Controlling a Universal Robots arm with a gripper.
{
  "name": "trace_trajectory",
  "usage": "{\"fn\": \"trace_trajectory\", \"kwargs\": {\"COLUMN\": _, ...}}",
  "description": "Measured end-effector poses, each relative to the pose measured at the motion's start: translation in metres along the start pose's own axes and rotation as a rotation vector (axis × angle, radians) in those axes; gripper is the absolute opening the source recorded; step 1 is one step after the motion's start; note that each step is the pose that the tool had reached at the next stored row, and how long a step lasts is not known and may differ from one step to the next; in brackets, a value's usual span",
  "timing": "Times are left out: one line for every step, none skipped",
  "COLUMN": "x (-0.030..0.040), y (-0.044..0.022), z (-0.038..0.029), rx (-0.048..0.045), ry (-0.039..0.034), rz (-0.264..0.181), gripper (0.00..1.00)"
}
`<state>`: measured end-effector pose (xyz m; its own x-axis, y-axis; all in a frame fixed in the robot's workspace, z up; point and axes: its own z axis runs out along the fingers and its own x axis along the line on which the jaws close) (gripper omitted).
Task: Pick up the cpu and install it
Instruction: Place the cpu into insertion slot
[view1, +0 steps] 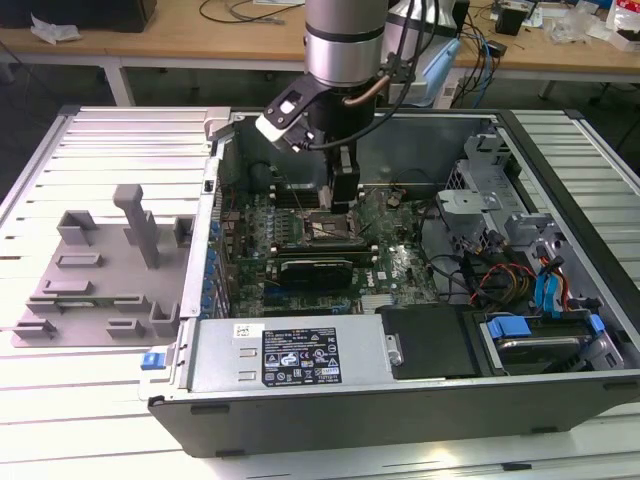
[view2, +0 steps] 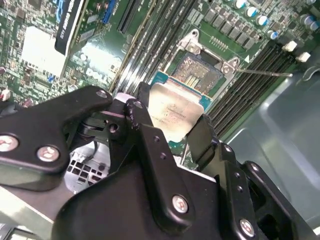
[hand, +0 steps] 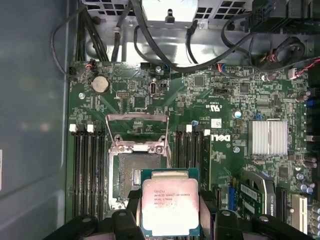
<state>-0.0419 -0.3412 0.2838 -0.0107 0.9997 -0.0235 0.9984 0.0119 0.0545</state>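
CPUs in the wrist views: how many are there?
1. The cpu is gripped by the end effector, held near the open socket, whose bed is bare. Another could be hidden beneath the end effector.

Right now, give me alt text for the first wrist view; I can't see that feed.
The gripper holds the cpu by two opposite edges, silver top toward the camera, close to the open socket on the motherboard but not seated in it. The socket's metal frame is raised.

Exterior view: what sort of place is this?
Likely a robotics lab or workshop: an open computer case lies on a slatted metal table, cable-strewn desks stand behind, and the gripper holds the cpu over the motherboard.
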Motion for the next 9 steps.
{"fn": "trace_trajectory", "kwargs": {"x": 0.0, "y": -0.0002, "z": 0.0014, "rx": -0.0058, "ry": -0.0002, "rz": 0.0, "gripper": 0.55}}
{"fn": "trace_trajectory", "kwargs": {"x": 0.0, "y": -0.0003, "z": 0.0027, "rx": -0.0098, "ry": -0.0002, "rz": 0.0, "gripper": 0.55}}
{"fn": "trace_trajectory", "kwargs": {"x": 0.0001, "y": -0.0004, "z": 0.0048, "rx": -0.0132, "ry": -0.0002, "rz": 0.0, "gripper": 0.55}}
{"fn": "trace_trajectory", "kwargs": {"x": 0.0002, "y": -0.0006, "z": 0.0072, "rx": -0.0153, "ry": -0.0002, "rz": 0.0, "gripper": 0.55}}
{"fn": "trace_trajectory", "kwargs": {"x": 0.0002, "y": -0.0007, "z": 0.009, "rx": -0.016, "ry": -0.0001, "rz": 0.0, "gripper": 0.55}}
{"fn": "trace_trajectory", "kwargs": {"x": 0.0002, "y": -0.0008, "z": 0.0112, "rx": -0.0163, "ry": 0.0001, "rz": 0.0, "gripper": 0.55}}
{"fn": "trace_trajectory", "kwargs": {"x": 0.0003, "y": -0.0009, "z": 0.0138, "rx": -0.0164, "ry": 0.0004, "rz": 0.0, "gripper": 0.55}}
{"fn": "trace_trajectory", "kwargs": {"x": 0.0004, "y": -0.0011, "z": 0.0162, "rx": -0.0166, "ry": 0.0008, "rz": 0.0, "gripper": 0.55}}
{"fn": "trace_trajectory", "kwargs": {"x": 0.0005, "y": -0.0012, "z": 0.0177, "rx": -0.0167, "ry": 0.0018, "rz": 0.0, "gripper": 0.55}}
